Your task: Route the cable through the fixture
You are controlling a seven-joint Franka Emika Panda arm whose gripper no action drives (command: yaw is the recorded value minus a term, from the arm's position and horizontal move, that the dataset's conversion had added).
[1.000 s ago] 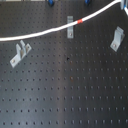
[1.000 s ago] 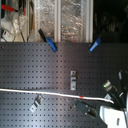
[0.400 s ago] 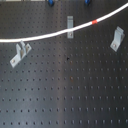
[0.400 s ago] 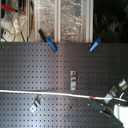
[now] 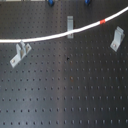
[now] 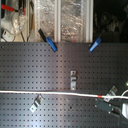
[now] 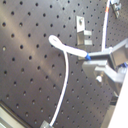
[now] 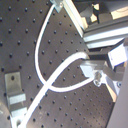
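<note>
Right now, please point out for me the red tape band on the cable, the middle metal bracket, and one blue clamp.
red tape band (image 5: 103, 21), first exterior view, middle of the band.
middle metal bracket (image 5: 70, 26), first exterior view, its upright plate.
blue clamp (image 6: 48, 41), second exterior view, middle of its handle.

We find the gripper (image 6: 116, 107) at roughly four o'clock in the second exterior view, low over the board. In both wrist views its fingers (image 7: 95, 62) are drawn together, pinching the cable (image 7: 70, 50). We see no arm in the first exterior view.
</note>
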